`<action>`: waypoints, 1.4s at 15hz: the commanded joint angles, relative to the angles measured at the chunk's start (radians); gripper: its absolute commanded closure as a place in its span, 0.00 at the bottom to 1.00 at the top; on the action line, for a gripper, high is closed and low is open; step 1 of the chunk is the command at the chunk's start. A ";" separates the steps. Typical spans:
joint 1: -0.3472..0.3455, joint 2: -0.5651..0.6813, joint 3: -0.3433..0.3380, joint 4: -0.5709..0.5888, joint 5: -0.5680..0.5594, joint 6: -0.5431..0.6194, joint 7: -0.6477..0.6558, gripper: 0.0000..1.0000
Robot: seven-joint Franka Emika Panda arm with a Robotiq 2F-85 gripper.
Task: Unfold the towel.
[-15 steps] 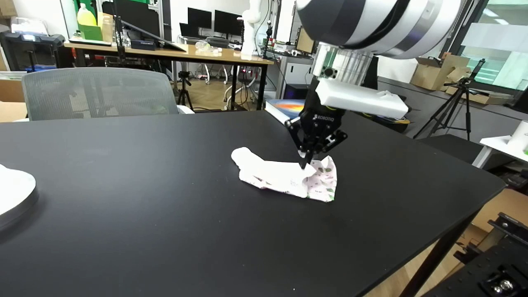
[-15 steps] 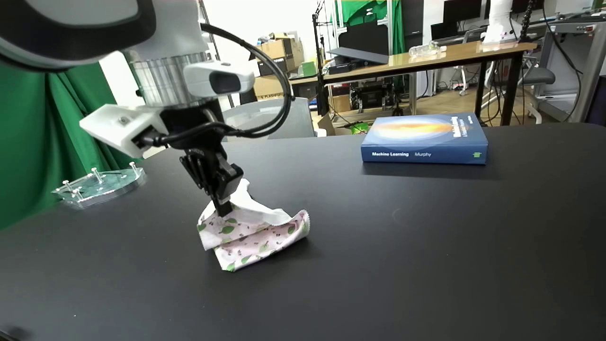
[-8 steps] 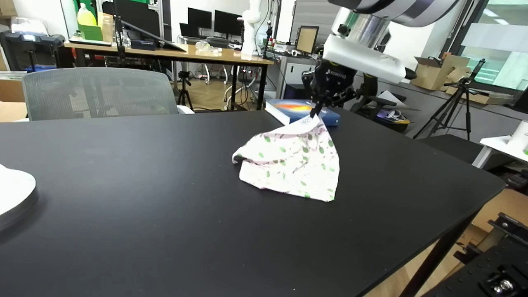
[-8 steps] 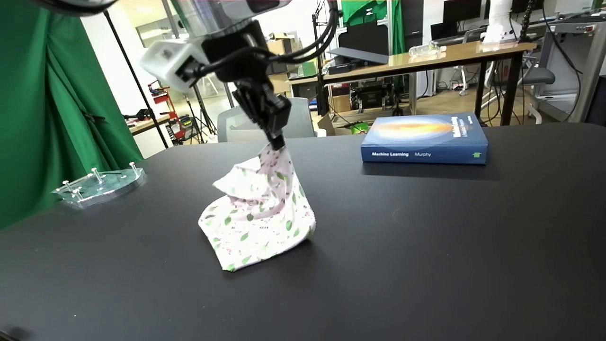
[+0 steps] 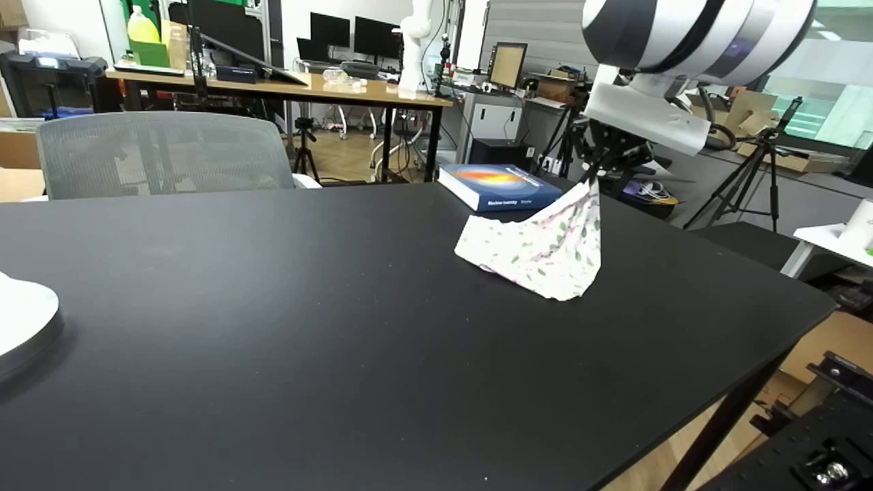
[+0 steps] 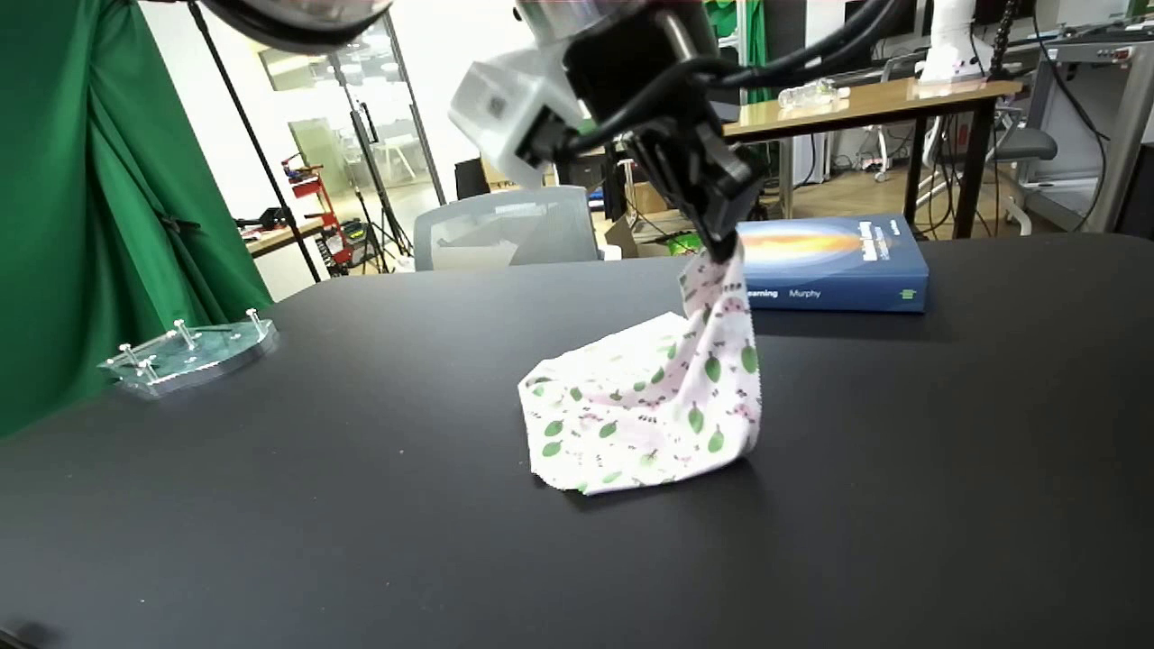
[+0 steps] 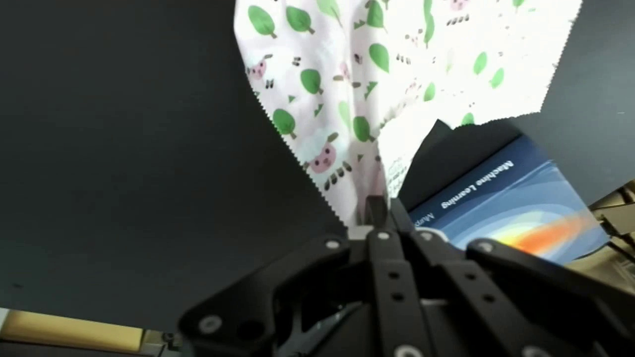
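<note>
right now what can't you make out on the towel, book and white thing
Towel, wrist view: gripped part hidden by the gripper; one side cut off by the top edge; small grey print too blurred to read.
Book, in an exterior view: left end hidden behind towel and gripper.
White thing, in an exterior view: cut off by the left edge.

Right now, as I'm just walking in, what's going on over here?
A robot arm is handling a leaf-patterned towel; the job is to unfold it. Its gripper is closed on one end and holds that end up, while the lower part seems to rest on the black table. The towel is partly opened out but creased, not laid flat yet. A blue book lies nearby.
</note>
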 commanded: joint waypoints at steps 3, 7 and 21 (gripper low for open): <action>0.157 0.122 -0.168 0.053 0.055 -0.040 0.084 0.53; 0.271 0.089 -0.234 0.031 0.072 -0.066 0.092 0.27; 0.394 -0.181 -0.252 0.019 -0.294 -0.659 0.010 0.00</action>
